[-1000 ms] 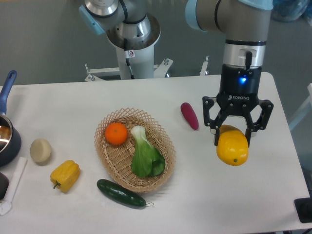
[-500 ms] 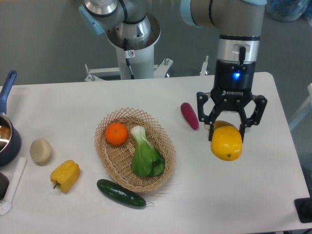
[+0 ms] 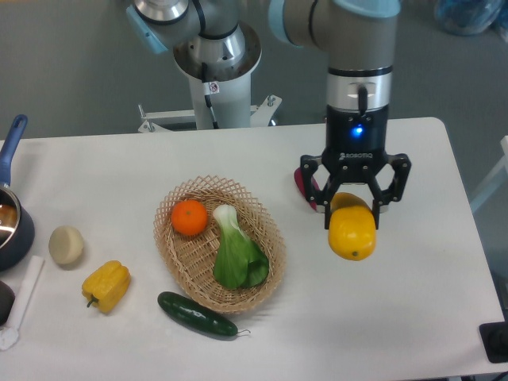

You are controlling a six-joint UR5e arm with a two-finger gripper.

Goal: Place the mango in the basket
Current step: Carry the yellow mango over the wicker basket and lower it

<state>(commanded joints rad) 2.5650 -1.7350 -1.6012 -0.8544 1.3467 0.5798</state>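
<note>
Gripper (image 3: 352,213) fingers are clamped on the upper part of the mango (image 3: 352,235), which hangs below them, clear of the table (image 3: 413,317), at about three o'clock from the basket (image 3: 219,243) and well apart from its rim. Only the fixed camera view is on hand, so depth is a judgement: the fruit looks lifted rather than resting.

At roughly eleven o'clock from the mango, a purple sweet potato (image 3: 302,187) lies partly hidden behind the fingers. Inside the basket an orange (image 3: 189,218) sits at about ten o'clock and a bok choy (image 3: 236,252) fills the middle toward five o'clock, leaving bare wicker mainly at seven o'clock.

As for handling, the mango looks smooth and glossy, so likely slippery, fairly heavy for its size, and firm but bruisable. With the hold high on the fruit and most of its bulk hanging beneath, it could swing or slide out; a grip across the broad middle would probably be surer, with moderate squeeze.
</note>
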